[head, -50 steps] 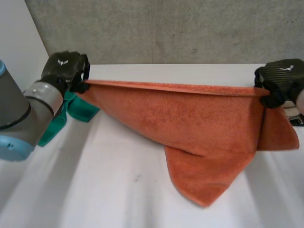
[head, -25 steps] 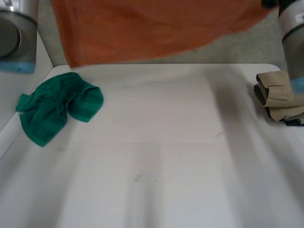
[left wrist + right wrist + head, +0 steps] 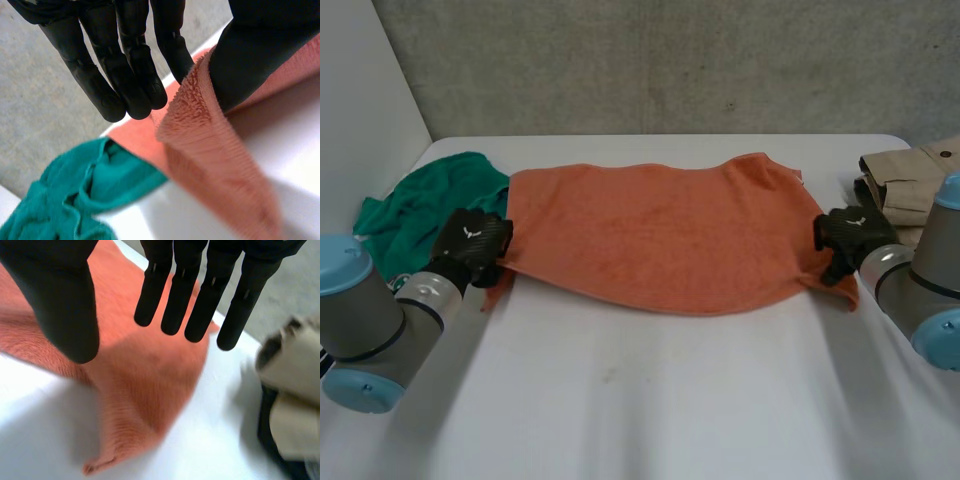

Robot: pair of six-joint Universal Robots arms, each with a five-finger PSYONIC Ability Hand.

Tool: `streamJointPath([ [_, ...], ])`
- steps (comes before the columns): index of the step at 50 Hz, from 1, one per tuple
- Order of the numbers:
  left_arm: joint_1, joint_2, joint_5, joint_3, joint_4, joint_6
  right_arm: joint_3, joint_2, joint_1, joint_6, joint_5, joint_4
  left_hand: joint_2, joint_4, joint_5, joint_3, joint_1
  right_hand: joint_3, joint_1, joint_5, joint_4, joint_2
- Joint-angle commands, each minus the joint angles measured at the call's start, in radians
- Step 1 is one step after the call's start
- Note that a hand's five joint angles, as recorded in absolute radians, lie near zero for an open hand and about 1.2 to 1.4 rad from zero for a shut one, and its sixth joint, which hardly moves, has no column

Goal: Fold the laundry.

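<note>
Left hand (image 3: 120,65) pinches the orange towel (image 3: 650,235); right hand (image 3: 205,295) hovers open.

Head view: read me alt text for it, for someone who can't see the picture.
An orange towel lies spread across a white table, with the robot's left hand at its near left corner and its right hand at its near right corner. A crumpled green cloth sits beside the left hand, a folded beige garment beside the right arm.
</note>
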Motion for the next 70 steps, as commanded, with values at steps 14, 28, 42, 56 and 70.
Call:
streamJointPath([
  [14,0.023,-0.027,-0.026,0.028,-0.041,0.020,-0.020,0.003,-0.055,0.096,0.077,0.138,0.200,0.199,0.245,0.207,0.223,0.635,0.636,0.648,0.636,0.642],
  [28,0.025,0.007,-0.032,0.083,-0.079,-0.027,0.104,-0.122,-0.104,0.049,-0.097,0.177,0.200,0.199,0.245,0.207,0.223,-0.126,-0.125,-0.112,-0.125,-0.118],
  [42,0.012,-0.019,-0.038,0.135,-0.130,-0.029,0.121,-0.007,-0.089,-0.149,-0.102,0.021,0.200,0.199,0.245,0.207,0.223,-0.027,-0.026,-0.013,-0.026,-0.020],
  [56,0.002,-0.005,-0.061,0.133,-0.187,-0.012,0.143,-0.063,-0.092,-0.060,-0.058,-0.176,0.200,0.199,0.245,0.207,0.223,0.635,0.636,0.648,0.636,0.642],
  [70,0.066,0.400,-0.076,-0.124,-0.941,0.388,0.186,-0.327,-0.276,-0.655,-0.137,0.853,0.200,0.199,0.245,0.207,0.223,0.635,0.636,0.648,0.636,0.642],
])
